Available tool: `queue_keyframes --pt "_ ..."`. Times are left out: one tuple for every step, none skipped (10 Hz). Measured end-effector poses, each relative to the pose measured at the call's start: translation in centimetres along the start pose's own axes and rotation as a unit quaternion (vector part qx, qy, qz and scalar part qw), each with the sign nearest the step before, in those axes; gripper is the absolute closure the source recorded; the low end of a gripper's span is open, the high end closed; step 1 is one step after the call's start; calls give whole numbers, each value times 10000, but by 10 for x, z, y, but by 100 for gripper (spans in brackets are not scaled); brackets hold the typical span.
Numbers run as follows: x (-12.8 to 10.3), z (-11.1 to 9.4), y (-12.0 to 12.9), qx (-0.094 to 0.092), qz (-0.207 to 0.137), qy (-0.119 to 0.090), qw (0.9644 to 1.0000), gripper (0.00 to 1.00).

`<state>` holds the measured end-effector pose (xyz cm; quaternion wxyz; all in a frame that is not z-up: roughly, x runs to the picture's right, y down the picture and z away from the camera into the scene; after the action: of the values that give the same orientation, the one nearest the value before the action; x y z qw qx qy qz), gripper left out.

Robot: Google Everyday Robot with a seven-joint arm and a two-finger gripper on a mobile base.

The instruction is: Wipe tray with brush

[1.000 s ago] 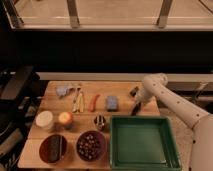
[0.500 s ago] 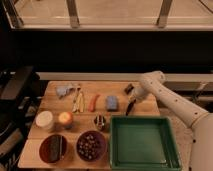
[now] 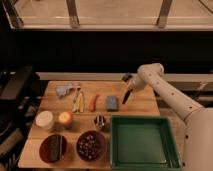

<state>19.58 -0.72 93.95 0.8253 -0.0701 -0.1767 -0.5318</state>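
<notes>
Camera view, single frame.

- Table (image 3: 144, 106): wooden top, carries all items.
- Tray (image 3: 113, 144): green, shallow, raised rim, at the near right corner of the table. Nothing seen lying in it.
- Arm: white, enters from the right of the tray, reaches over the table's far edge, and bends down behind the tray.
- Gripper (image 3: 130, 88): behind the tray's left half, above the table and well apart from the tray. Closed, nothing seen in it.
- Gripper fingers: slim, dark, tilted, lower end pointing down-left toward the table. Cannot tell if the tip touches the wood. Not over the tray.
- Block (image 3: 112, 102): blue-grey, behind the tray's left corner, just left of the finger tips.
- Red tool (image 3: 94, 101): left of the block, farther from the tray.
- Small metal cup (image 3: 99, 121): just beside the tray's far left corner.
- Bowl (image 3: 90, 145): round, dark, holds small dark pieces, just left of the tray.
- Second bowl (image 3: 53, 148): farther left again.
- White cup (image 3: 44, 120) and orange cup (image 3: 65, 119): well left of the tray, behind the bowls.
</notes>
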Motion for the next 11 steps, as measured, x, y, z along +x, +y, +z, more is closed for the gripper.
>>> queue_keyframes --pt "4 -6 0 33 8 64 10000 100" --pt "7 -12 0 72 17 135 9999 100" --pt "7 -15 3 61 46 151 9999 100" --pt "6 -18 5 8 48 125 9999 100" --pt "-1 -28 5 -107 15 66 9999 100" --pt "-9 -37 7 -201 -2 38 9998 100" --pt "-24 -55 11 -347 -44 15 9994 100" --pt "-37 -74 12 -464 -84 -9 9989 100" --pt "-48 -90 10 -555 -110 -44 9984 100" --pt "-60 -104 8 -646 -125 -94 9978 100" --pt "-76 -118 9 -760 -83 -186 9969 100"
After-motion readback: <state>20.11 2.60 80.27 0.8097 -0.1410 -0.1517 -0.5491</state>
